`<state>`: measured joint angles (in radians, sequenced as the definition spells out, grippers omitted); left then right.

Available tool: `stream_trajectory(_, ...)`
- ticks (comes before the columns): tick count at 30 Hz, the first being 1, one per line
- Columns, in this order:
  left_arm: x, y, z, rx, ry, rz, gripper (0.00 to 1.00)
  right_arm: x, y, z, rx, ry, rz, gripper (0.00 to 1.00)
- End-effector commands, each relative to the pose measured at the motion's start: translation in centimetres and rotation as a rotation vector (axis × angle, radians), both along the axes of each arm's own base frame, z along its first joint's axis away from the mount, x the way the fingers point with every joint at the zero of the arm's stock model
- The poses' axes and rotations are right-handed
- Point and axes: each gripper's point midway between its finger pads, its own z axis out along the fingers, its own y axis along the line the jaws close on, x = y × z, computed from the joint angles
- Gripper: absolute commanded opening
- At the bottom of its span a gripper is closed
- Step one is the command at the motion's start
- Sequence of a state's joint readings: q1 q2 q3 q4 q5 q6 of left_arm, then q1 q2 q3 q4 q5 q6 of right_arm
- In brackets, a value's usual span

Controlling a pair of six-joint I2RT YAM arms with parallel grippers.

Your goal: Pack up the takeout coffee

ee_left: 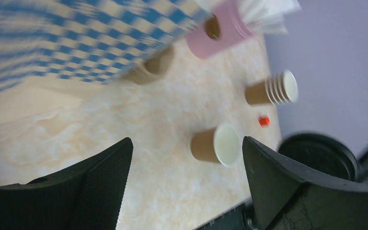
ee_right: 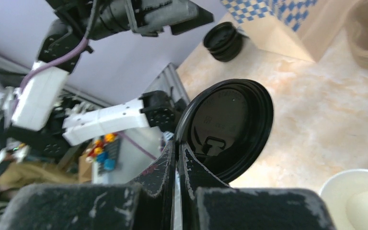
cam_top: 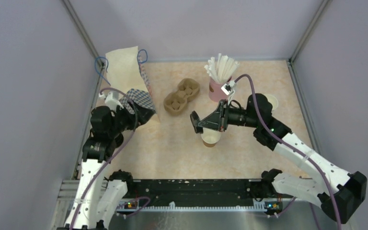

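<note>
Right wrist view: right tool (ee_right: 176,149) clamped on black lid (ee_right: 230,125) rim; top view also shows this grip. Lidless cup (cam_top: 211,139) stands on bench (cam_top: 172,153), centre of top view. Left wrist view: left tool (ee_left: 184,155) spread wide, empty.

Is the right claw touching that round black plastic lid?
Touching. The right wrist view shows the right gripper pinched shut on the rim of the round black plastic lid.
</note>
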<state>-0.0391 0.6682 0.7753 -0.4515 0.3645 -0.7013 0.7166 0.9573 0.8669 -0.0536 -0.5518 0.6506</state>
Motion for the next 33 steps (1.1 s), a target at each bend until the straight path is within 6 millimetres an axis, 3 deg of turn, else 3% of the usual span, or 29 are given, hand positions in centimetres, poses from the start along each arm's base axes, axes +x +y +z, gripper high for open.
stream_trajectory(1, -3.5, -5.8, 4.9, 0.049, -0.282, -0.427, 0.88, -2.1, -0.4, 3.2, 0.136, 0.040, 0.248, 0.00)
stream_trajectory(9, -7.4, -11.5, 6.7, 0.072, -0.576, -0.776, 0.84, -3.6, -1.7, 4.8, 0.207, 0.063, 0.389, 0.00)
stream_trajectory(13, -7.7, -12.5, 7.8, 0.133, -0.753, -0.845, 0.80, -3.4, -1.7, 5.1, 0.201, 0.061, 0.364, 0.00)
stream_trajectory(18, -6.9, -14.5, 8.0, 0.099, -0.718, -0.888, 0.81, -3.1, -1.7, 5.5, 0.239, 0.058, 0.334, 0.00)
stream_trajectory(23, -9.4, -16.8, 6.8, -0.027, -0.786, -1.072, 0.91, -4.3, -1.9, 5.6, 0.275, 0.068, 0.412, 0.00)
stream_trajectory(24, -9.8, -16.9, 6.8, -0.035, -0.802, -1.095, 0.90, -4.2, -1.9, 5.3, 0.263, 0.077, 0.406, 0.00)
stream_trajectory(26, -8.5, -17.0, 6.9, -0.002, -0.770, -1.036, 0.85, -3.3, -1.8, 5.0, 0.231, 0.065, 0.341, 0.00)
stream_trajectory(29, -6.7, -17.1, 7.1, 0.101, -0.693, -0.928, 0.77, -0.4, -2.1, 4.2, 0.153, 0.038, 0.124, 0.00)
stream_trajectory(33, -7.5, -19.4, 7.0, 0.218, -0.723, -0.886, 0.71, 1.5, -2.3, 4.8, 0.213, 0.047, -0.003, 0.00)
